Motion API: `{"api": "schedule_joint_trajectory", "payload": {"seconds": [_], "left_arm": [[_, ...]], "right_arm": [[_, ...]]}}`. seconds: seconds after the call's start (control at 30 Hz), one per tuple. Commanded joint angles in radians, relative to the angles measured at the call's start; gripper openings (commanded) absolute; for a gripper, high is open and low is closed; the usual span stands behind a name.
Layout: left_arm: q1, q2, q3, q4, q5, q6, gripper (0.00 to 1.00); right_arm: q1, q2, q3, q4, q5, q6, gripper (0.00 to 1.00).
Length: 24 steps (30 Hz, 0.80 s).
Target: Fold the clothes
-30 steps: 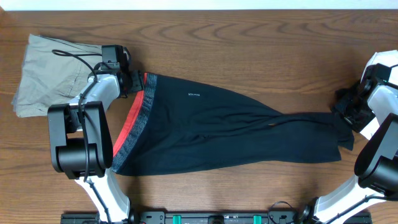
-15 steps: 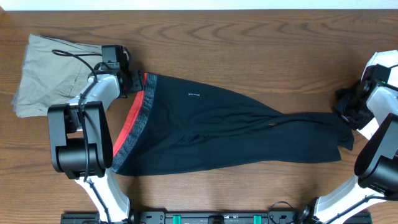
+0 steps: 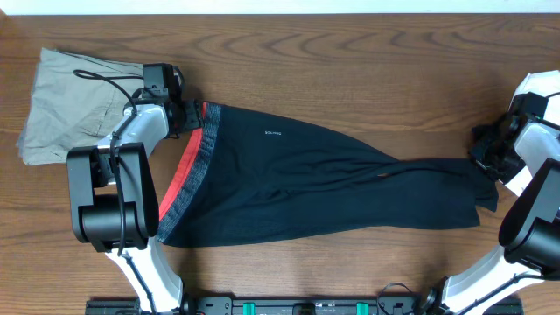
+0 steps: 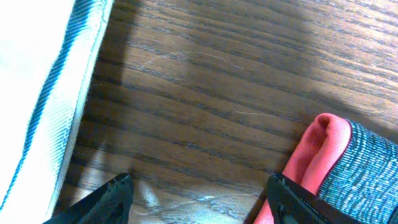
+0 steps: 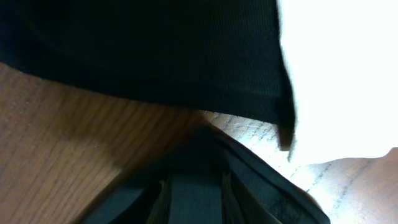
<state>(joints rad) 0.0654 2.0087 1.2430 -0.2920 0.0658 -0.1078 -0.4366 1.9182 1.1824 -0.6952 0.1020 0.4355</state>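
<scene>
The black leggings (image 3: 289,184) lie flat across the table, with the red-and-grey waistband (image 3: 188,175) at the left and the legs running right. My left gripper (image 3: 186,114) is at the waistband's top corner. In the left wrist view it (image 4: 202,199) stands open over bare wood, and the red waistband fold (image 4: 323,149) touches its right finger. My right gripper (image 3: 486,156) is at the leg ends. In the right wrist view its fingers stand a little apart right at the hem of the black fabric (image 5: 155,50).
Khaki-beige trousers (image 3: 70,105) lie crumpled at the far left, just behind the left arm; their pale edge (image 4: 37,93) fills the left of the left wrist view. A bright white patch (image 5: 342,74) shows beside the leg hem. Both arm bases stand at the front edge.
The right gripper's fingers have drawn closer together at the leg ends. The leggings and both arms lie where they were.
</scene>
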Motion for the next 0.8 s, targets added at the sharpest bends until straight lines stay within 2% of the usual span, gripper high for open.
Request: {"api": "schedule_joint_trajectory", "payload": {"seconds": [0.0, 0.27, 0.53, 0.57, 0.77], "left_arm": [[0.003, 0.017, 0.01, -0.014, 0.005, -0.002, 0.81], [0.003, 0.017, 0.01, -0.013, 0.006, 0.035, 0.83], [0.001, 0.016, 0.016, -0.012, 0.039, 0.071, 0.83], [0.001, 0.016, 0.019, -0.011, 0.051, 0.07, 0.83], [0.001, 0.005, 0.045, -0.016, 0.089, 0.07, 0.81]], "right_arm": [[-0.005, 0.032, -0.008, 0.004, 0.006, -0.003, 0.23], [-0.006, 0.066, -0.008, 0.007, 0.006, -0.003, 0.12], [-0.006, 0.066, -0.008, 0.011, 0.006, -0.003, 0.09], [-0.006, 0.066, -0.008, 0.012, 0.006, -0.003, 0.09], [-0.006, 0.066, -0.008, 0.011, 0.006, -0.004, 0.35]]}}
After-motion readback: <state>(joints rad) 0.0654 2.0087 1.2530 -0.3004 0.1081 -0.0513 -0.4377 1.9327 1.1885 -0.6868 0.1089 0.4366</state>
